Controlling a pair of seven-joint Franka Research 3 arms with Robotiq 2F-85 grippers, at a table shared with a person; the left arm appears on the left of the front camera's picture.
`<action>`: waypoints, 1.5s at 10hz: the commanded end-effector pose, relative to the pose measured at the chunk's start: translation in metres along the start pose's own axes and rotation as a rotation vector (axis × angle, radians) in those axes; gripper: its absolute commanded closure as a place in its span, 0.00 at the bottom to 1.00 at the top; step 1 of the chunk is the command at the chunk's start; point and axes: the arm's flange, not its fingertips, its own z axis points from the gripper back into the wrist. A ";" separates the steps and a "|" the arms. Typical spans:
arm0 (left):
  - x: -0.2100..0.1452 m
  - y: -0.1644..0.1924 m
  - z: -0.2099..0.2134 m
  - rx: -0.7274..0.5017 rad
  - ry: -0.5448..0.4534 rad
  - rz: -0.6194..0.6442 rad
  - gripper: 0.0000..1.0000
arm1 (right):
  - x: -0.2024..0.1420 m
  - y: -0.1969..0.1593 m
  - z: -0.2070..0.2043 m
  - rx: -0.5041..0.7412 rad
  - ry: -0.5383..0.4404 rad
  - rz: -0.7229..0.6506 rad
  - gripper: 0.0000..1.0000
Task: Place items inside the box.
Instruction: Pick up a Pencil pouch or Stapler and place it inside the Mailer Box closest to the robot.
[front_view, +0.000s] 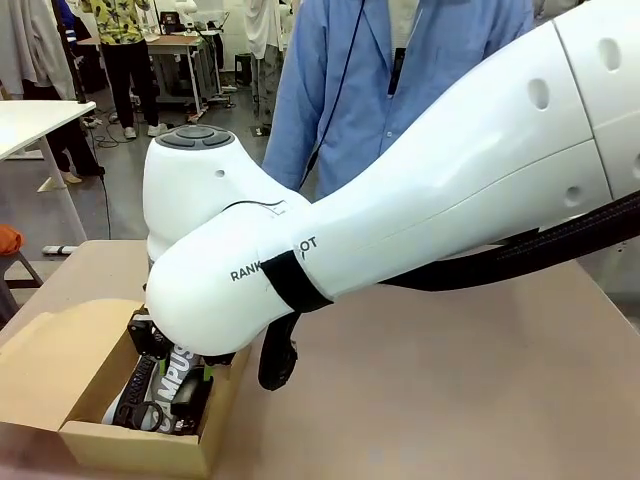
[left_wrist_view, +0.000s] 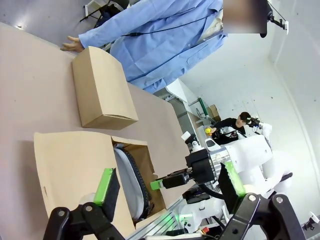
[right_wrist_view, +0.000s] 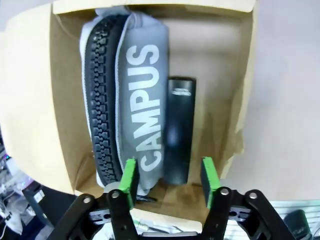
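stapler (right_wrist_view: 179, 130) lies beside grey pencil case (right_wrist_view: 142, 100) in box (right_wrist_view: 60, 100) below right gripper (right_wrist_view: 169, 180)

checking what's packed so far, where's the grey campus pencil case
In the right wrist view the grey CAMPUS pencil case lies inside the cardboard box, a black stapler alongside it, both beyond the open right gripper.

It's a robotics lab: tan worktop (front_view: 470, 390) up front, white table (front_view: 30, 120) at ten o'clock, another desk (front_view: 175, 43) at eleven, grey floor (front_view: 130, 175), people (front_view: 125, 60) standing around.
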 end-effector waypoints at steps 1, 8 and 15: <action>0.000 -0.001 0.000 -0.019 -0.015 -0.015 0.00 | -0.002 -0.005 0.007 0.045 0.007 0.007 0.00; 0.000 -0.001 0.000 -0.019 -0.015 -0.015 0.00 | 0.007 -0.114 0.084 0.268 0.292 0.048 0.00; 0.000 -0.001 0.000 -0.019 -0.015 -0.015 0.00 | 0.026 -0.147 0.150 0.640 0.404 0.175 0.00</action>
